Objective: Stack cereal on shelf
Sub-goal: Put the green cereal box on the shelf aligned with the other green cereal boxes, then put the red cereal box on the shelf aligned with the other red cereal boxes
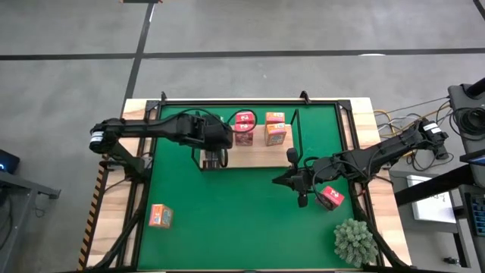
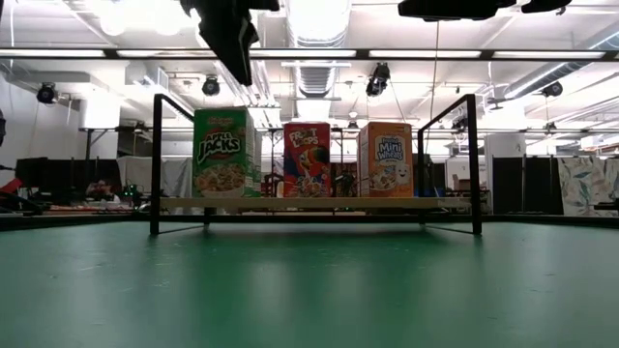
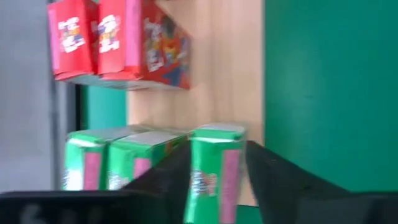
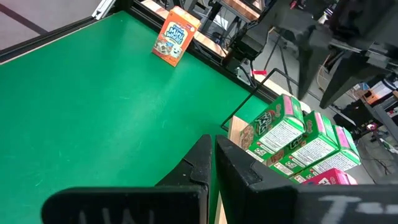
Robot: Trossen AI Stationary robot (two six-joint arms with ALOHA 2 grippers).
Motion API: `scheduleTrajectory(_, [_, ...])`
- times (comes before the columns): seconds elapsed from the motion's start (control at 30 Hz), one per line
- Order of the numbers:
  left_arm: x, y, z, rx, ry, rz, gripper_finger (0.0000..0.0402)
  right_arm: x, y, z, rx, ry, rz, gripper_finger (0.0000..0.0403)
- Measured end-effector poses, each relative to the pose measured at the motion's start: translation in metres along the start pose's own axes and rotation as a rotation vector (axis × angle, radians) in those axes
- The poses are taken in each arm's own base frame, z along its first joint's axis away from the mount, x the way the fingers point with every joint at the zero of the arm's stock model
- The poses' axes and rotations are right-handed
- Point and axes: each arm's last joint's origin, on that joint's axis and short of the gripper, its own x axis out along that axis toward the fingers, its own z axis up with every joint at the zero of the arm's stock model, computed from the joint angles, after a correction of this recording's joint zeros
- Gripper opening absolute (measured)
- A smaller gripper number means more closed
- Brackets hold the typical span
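Three green boxes (image 3: pixel 124 165) are standing in a row at the left end of the shelf (image 1: pixel 254 155), and my left gripper (image 3: pixel 214 168) is straddling the front one (image 3: pixel 214 171), fingers (image 3: pixel 273 174) close on either side; whether they are pressing it I cannot tell. Red boxes (image 1: pixel 244 127) and orange boxes (image 1: pixel 276 129) are standing farther along the board. My right gripper (image 4: pixel 212 155) is hanging closed and empty over the green mat (image 1: pixel 227 212). One orange box (image 1: pixel 160 216) and one red box (image 1: pixel 331 197) are lying on the mat, well apart.
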Motion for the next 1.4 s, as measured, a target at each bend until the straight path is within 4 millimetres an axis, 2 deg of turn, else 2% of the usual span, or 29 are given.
scheduleTrajectory(0.13, [0.006, -0.001, -0.002, 0.003, 0.017, 0.039, 0.0033, 0.000, 0.000, 0.000, 0.000, 0.000, 0.000, 0.0011])
scheduleTrajectory(0.2, [0.009, -0.001, -0.004, 0.001, 0.025, 0.039, 0.0009, 0.000, 0.000, 0.000, 0.000, 0.000, 0.000, 0.0011])
scheduleTrajectory(0.37, [0.020, -0.005, -0.010, -0.003, 0.064, 0.039, 0.0026, 0.000, 0.000, 0.000, 0.000, 0.000, 0.000, 0.0011])
scheduleTrajectory(0.57, [0.028, -0.007, -0.013, -0.019, 0.077, 0.040, 0.0006, 0.000, 0.000, 0.000, 0.000, 0.000, 0.000, 0.0011])
scheduleTrajectory(1.1, [0.029, -0.008, -0.016, -0.061, 0.107, 0.040, 0.0001, 0.000, 0.000, 0.000, 0.000, 0.000, 0.000, 0.0011])
scheduleTrajectory(1.23, [0.025, -0.008, -0.013, -0.067, 0.089, 0.040, 0.0001, 0.000, 0.000, 0.000, 0.000, 0.000, 0.000, 0.0011])
scheduleTrajectory(1.4, [0.007, -0.003, -0.005, -0.085, 0.015, 0.042, 0.0001, 0.000, 0.000, 0.000, 0.000, 0.000, 0.000, 0.0011])
